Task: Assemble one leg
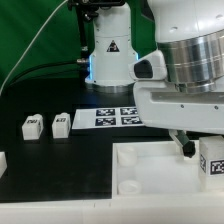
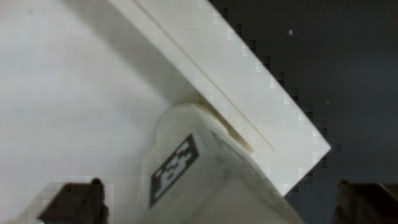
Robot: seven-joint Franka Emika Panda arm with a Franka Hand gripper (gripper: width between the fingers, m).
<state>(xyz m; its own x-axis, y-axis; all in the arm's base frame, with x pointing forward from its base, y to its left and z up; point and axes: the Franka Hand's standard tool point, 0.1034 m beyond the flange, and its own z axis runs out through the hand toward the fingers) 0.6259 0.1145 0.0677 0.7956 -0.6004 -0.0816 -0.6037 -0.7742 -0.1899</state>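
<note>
A leg (image 1: 212,165), a small white block with a black-and-white tag, stands upright at the corner of the white tabletop (image 1: 150,178) on the exterior view's right. My gripper (image 1: 200,150) hangs right over it. In the wrist view the leg (image 2: 192,172) rises between my two dark fingers (image 2: 79,202), with a gap showing on each side, so the gripper (image 2: 222,205) is open around it. The tabletop's rim (image 2: 214,60) runs diagonally there. Two more legs (image 1: 30,126) (image 1: 61,124) lie on the black table at the exterior view's left.
The marker board (image 1: 118,117) lies flat behind the tabletop, in front of the arm's base (image 1: 108,55). Another white part (image 1: 2,160) shows at the exterior view's left edge. A green curtain hangs behind.
</note>
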